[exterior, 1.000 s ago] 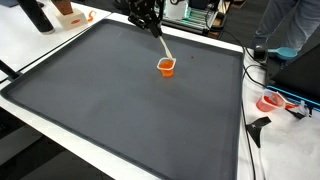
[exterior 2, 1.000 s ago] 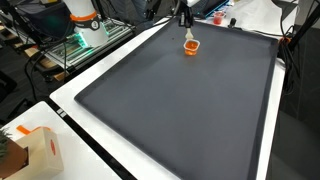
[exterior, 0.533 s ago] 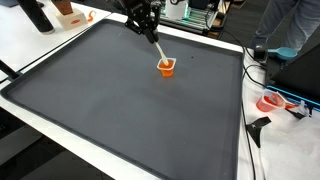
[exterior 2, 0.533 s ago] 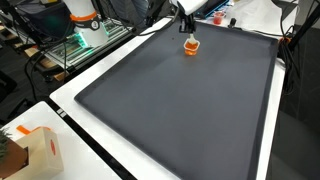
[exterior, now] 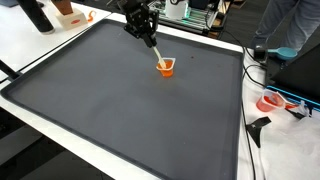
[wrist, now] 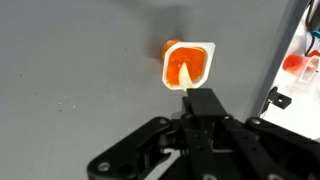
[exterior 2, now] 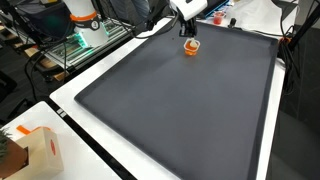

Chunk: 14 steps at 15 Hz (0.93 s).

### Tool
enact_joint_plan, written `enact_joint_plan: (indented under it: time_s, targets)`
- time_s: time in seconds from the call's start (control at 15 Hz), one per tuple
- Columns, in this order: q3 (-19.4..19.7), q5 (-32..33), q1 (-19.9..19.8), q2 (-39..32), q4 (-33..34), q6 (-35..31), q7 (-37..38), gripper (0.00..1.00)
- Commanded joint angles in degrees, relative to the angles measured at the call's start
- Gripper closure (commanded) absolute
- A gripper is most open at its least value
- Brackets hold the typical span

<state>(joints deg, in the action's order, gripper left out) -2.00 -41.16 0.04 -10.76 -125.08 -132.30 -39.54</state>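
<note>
We saw the black end effector [exterior: 146, 31] clenched around a thin white plastic stick [exterior: 156, 49], which slanted down so that its lower tip sat inside a small orange plastic cup [exterior: 165, 67]. The cup stood upright near the far edge of a dark grey matted surface [exterior: 120, 110], just beside the end effector.

"What's that big sheet over the table?"

"A dark grey rubbery mat [exterior: 120, 115]. It covers nearly all of the white tabletop [exterior: 35, 45], so only a pale border shows round it."

"And around the mat?"

"Off one long edge stands a metal wire rack [exterior 2: 68, 52] with a green glow on a shelf. Black cables [exterior: 258, 62] trail just off another side. Near one corner sits a pale cardboard box with orange marks [exterior 2: 35, 150]. The light is bright and even."
</note>
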Motion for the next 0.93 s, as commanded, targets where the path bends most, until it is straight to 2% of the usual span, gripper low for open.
enact_joint_plan:
  time_s: [0.0, 0.87]
  targets:
    - [-1.1, -1.6, -0.8, -0.2, -0.8, -0.8, 0.6, 0.97]
    - [-1.3, -6.5, -2.0, -1.8, -0.3, 3.8, -0.1, 0.97]
